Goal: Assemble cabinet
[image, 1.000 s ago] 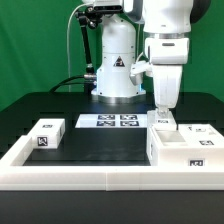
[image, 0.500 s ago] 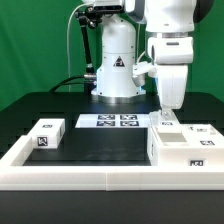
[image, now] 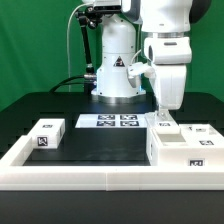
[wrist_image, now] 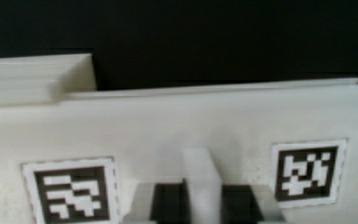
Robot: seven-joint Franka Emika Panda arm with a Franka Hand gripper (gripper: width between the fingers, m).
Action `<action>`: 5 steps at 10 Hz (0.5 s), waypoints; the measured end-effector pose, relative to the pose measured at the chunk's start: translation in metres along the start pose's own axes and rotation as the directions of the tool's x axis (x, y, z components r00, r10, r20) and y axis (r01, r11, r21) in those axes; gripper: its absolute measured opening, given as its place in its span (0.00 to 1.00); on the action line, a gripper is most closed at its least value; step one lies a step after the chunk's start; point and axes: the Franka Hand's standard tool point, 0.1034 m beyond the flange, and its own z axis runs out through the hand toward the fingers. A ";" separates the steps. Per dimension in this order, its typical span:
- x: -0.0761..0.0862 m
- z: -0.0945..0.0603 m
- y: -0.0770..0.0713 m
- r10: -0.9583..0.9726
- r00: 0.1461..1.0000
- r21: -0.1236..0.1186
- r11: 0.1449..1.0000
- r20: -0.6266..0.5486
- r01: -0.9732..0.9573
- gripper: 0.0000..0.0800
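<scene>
The cabinet's large white box [image: 176, 150] sits at the exterior view's right, against the front rail. A small white tagged block [image: 163, 122] stands on its far edge, and another tagged block [image: 201, 131] lies behind it to the right. A third tagged block [image: 47, 134] lies at the left. My gripper [image: 164, 110] hangs just above the small block on the box, its fingers close together with a white piece between them. In the wrist view the white cabinet body [wrist_image: 211, 120] with two tags fills the picture, and the fingers [wrist_image: 176, 200] show narrow at the edge.
The marker board [image: 108, 121] lies flat in the middle of the black table, before the robot base [image: 116, 70]. A long white rail [image: 90, 172] edges the table's front and sides.
The gripper has shifted very slightly above the box. The small block at the gripper has shifted slightly with it; the other blocks and the box have not moved.
</scene>
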 end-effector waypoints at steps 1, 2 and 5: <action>0.000 0.000 0.000 0.003 1.000 -0.001 1.000 0.000 -0.003 0.09; 0.000 0.000 0.000 0.003 1.000 -0.001 1.000 0.000 -0.003 0.09; 0.000 0.000 0.000 0.003 1.000 -0.001 1.000 -0.001 -0.003 0.09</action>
